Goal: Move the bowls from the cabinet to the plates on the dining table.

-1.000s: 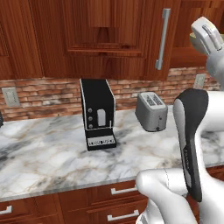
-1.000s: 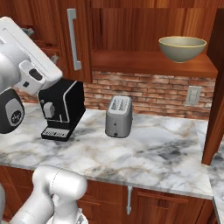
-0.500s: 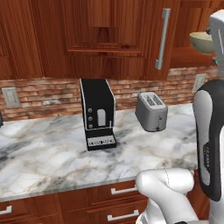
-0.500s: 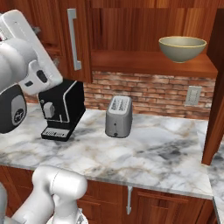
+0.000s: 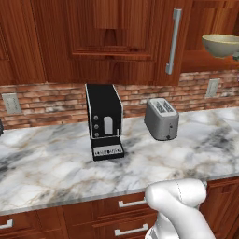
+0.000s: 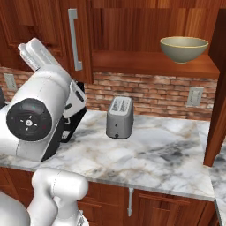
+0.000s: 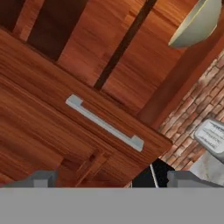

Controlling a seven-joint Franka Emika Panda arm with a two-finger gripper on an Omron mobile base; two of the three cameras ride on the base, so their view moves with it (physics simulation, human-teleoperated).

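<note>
Arm swung out of the left base view, tan bowl (image 6: 183, 48) seen on the open cabinet (image 6: 150, 64) shelf (above the toaster (image 6: 119, 117)), gripper (image 7: 109, 179) tips held wide apart.

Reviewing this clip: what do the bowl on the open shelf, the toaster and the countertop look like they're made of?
The bowl looks like glazed ceramic: smooth tan-beige with a soft sheen and a lighter rim. The toaster reads as brushed metal, being uniform matte grey with faint highlights, though painted plastic is possible. The countertop looks like polished marble: grey-white with dark and tan veining.
</note>
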